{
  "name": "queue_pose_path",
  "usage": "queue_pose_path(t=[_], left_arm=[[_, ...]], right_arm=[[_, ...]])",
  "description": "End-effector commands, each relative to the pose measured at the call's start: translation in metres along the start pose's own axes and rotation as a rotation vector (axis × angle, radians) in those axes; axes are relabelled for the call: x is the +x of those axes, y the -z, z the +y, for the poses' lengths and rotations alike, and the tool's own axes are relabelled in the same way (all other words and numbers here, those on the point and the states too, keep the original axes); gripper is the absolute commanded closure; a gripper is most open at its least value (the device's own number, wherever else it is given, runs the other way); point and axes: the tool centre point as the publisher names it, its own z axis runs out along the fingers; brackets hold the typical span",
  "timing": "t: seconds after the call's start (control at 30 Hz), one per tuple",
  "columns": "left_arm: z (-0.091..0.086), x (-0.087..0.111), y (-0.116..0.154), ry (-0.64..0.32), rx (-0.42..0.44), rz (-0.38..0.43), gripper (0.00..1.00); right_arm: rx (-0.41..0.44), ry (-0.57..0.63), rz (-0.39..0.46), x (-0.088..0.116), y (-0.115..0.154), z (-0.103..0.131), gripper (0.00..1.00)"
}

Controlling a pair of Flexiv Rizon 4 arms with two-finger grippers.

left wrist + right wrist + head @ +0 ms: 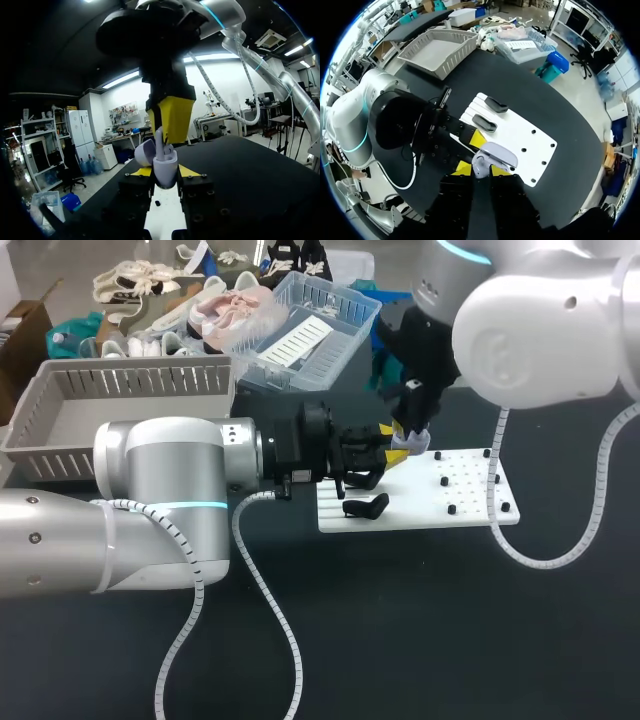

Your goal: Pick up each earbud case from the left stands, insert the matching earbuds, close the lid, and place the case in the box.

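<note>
A pale lavender earbud case [165, 170] stands upright between the fingers of my left gripper [165, 173], which is shut on it, with its lid [144, 152] swung open. From above, my right gripper [172, 124] is shut on a white earbud [159, 142] whose lower end sits in the case's mouth. In the head view both grippers meet over the middle of the white stand board's back edge: the left gripper [391, 451] reaches in from the left and the right gripper [413, 436] hangs down over the case [416, 443]. The right wrist view shows the open case [494, 154] just ahead of my right gripper [481, 170].
Black stands [365, 507] sit on the board's left part and small black pegs [452, 508] on its right. A grey slatted box [60, 430] stands at the back left, with a clear basket [310, 330] and shoes behind it. White cables trail from both arms.
</note>
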Motion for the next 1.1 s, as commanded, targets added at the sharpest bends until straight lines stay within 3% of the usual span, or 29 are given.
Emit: queue_pose_path(t=[0.03,0.63,0.77,0.9,0.97,1.1], left_arm=[[-0.0006,0.0006,-0.0003,-0.001,-0.005,-0.002,1.0],[-0.0006,0.0006,-0.0003,-0.001,-0.005,-0.002,1.0],[-0.0006,0.0006,-0.0003,-0.001,-0.005,-0.002,1.0],[-0.0006,0.0006,-0.0003,-0.001,-0.005,-0.002,1.0],[-0.0006,0.0006,-0.0003,-0.001,-0.005,-0.002,1.0],[-0.0006,0.0006,-0.0003,-0.001,-0.005,-0.002,1.0]], right_arm=[[0.003,0.0,0.001,-0.0011,-0.0018,0.0012,1.0],[0.012,-0.004,0.03,-0.0004,-0.0105,0.003,1.0],[0.01,-0.007,0.031,0.0009,-0.0099,0.0027,0.8],[0.017,-0.008,0.027,0.0014,-0.0077,0.0029,0.76],[0.016,-0.012,0.023,0.0016,-0.0061,0.0028,0.67],[0.02,-0.005,0.021,0.0013,-0.0042,0.0038,0.69]])
